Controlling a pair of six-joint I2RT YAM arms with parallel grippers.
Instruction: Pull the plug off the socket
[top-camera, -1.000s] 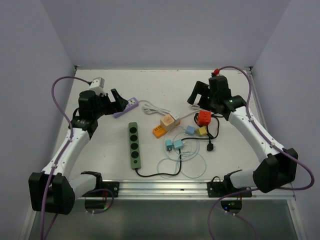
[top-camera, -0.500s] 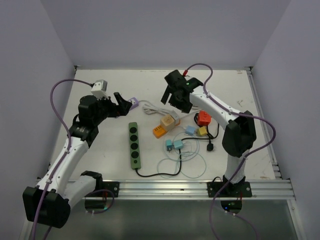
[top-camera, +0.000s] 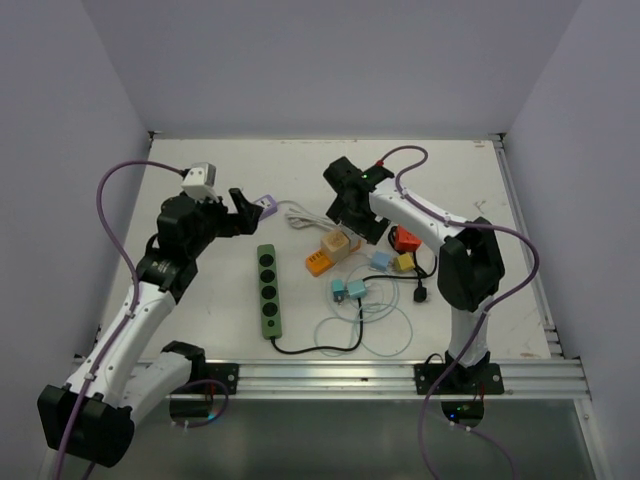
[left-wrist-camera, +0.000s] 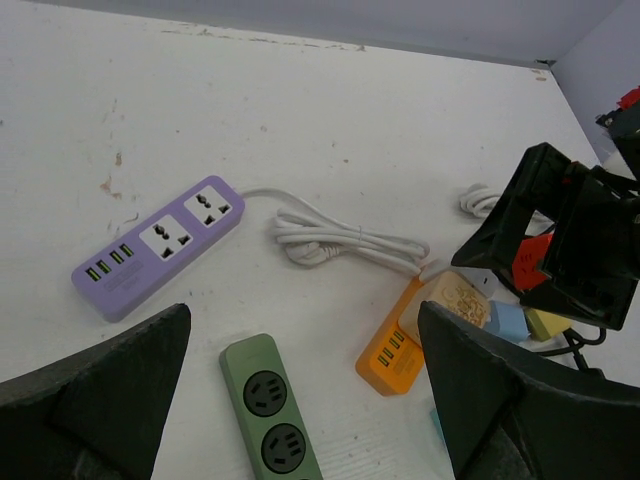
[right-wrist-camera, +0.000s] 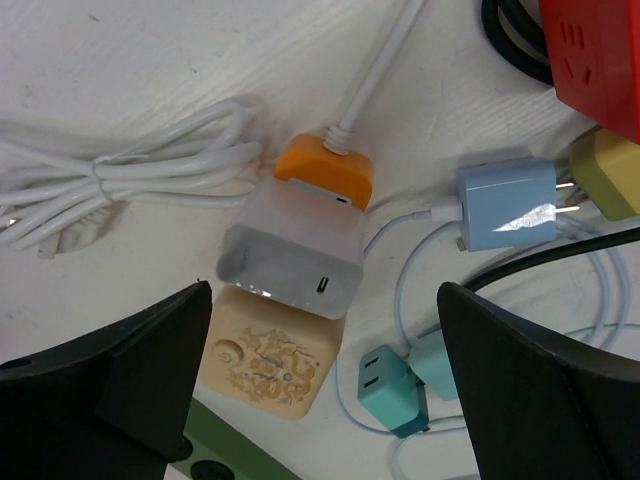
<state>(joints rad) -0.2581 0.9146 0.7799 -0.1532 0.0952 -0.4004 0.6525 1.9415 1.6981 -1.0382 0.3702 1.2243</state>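
We see the right gripper (right-wrist-camera: 322, 295) hanging directly above the orange socket strip (right-wrist-camera: 325, 172). Its 2 fingers (right-wrist-camera: 110, 380) are spread wide with nothing held between them, and no contact shows with anything below. On that strip sits a white adapter (right-wrist-camera: 290, 255), seated next to the end where the cord leaves. Touching the adapter's other side is a beige patterned cube (right-wrist-camera: 262, 365). Together these 2 cover most of the strip. From the wrist camera the adapter lies centred between the spread fingers.

The strip lies near the middle of the table (top-camera: 190, 175), just right of the green power strip (top-camera: 268, 290), with a bundled white cable (left-wrist-camera: 335, 240) behind it. A blue charger (right-wrist-camera: 505, 205), a yellow plug (right-wrist-camera: 610, 170), a red cube (right-wrist-camera: 595, 50) and 2 teal plugs (right-wrist-camera: 388, 392) lie close by on its right side.

The left gripper (top-camera: 240, 207) is likewise wide open and empty. It hovers beside the purple power strip (left-wrist-camera: 160, 245) on the left half of the table, well apart from the orange socket strip.
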